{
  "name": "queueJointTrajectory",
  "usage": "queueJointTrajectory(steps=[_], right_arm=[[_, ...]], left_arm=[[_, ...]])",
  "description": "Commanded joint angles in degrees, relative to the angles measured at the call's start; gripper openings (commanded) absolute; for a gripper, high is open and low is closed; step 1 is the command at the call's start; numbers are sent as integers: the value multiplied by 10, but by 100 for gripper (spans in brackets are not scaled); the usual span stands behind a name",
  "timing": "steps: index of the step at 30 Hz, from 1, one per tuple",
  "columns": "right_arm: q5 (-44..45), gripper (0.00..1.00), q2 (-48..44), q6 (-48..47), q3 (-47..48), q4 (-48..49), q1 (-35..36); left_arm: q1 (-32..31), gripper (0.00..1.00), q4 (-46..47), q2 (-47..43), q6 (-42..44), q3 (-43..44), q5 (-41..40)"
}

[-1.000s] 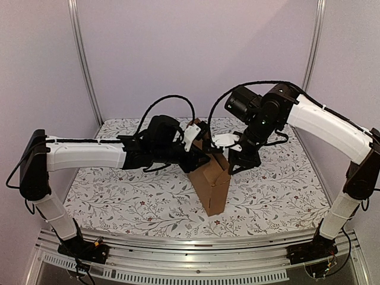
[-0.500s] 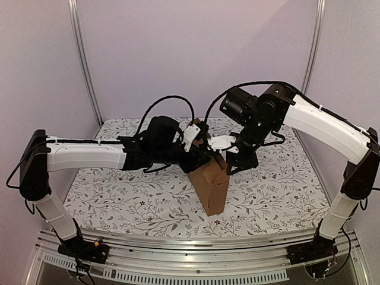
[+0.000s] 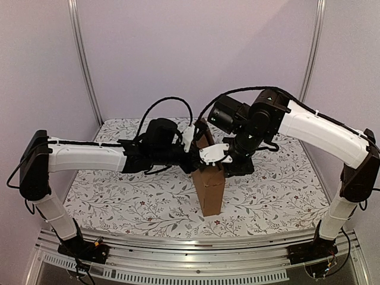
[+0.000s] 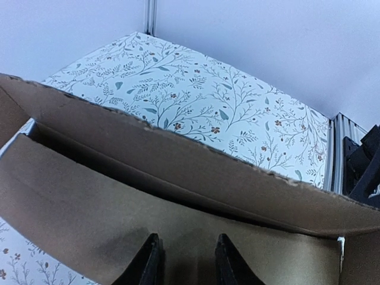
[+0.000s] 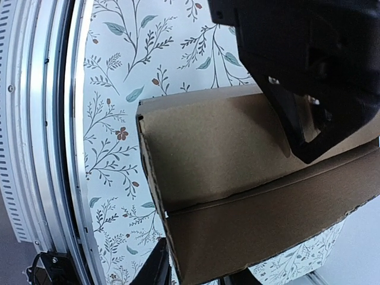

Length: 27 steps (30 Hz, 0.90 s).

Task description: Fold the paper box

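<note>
The plain brown corrugated cardboard box (image 3: 209,190) stands on end on the floral table (image 3: 119,202). My left gripper (image 4: 189,264), fingers apart, braces its wall; whether my right gripper (image 3: 217,159) grips, I cannot tell. Uneven pushing could topple it.

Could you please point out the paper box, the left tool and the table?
paper box (image 3: 209,190): top external view, brown near face.
left tool (image 4: 187,264): left wrist view, midway between its fingertips.
table (image 3: 119,202): top external view, bare floral surface.
</note>
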Motion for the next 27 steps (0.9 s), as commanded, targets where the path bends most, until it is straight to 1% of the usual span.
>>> queueJointTrajectory(steps=[1, 4, 14, 20, 24, 27], right_arm=[[69, 27, 30, -17, 31, -43, 29], [85, 26, 45, -24, 46, -52, 37], [80, 26, 53, -20, 72, -73, 38], [44, 25, 33, -20, 74, -78, 39], [9, 38, 26, -13, 77, -85, 39], [-14, 41, 20, -7, 78, -87, 38]], left_arm=[[-2, 32, -8, 0, -16, -23, 11], [-2, 32, -4, 2, -18, -26, 13], [-2, 31, 10, 3, -22, -40, 19], [-2, 31, 10, 4, -23, -39, 20], [-2, 31, 9, 3, -25, -37, 18], [-2, 31, 8, 1, -26, -37, 17]])
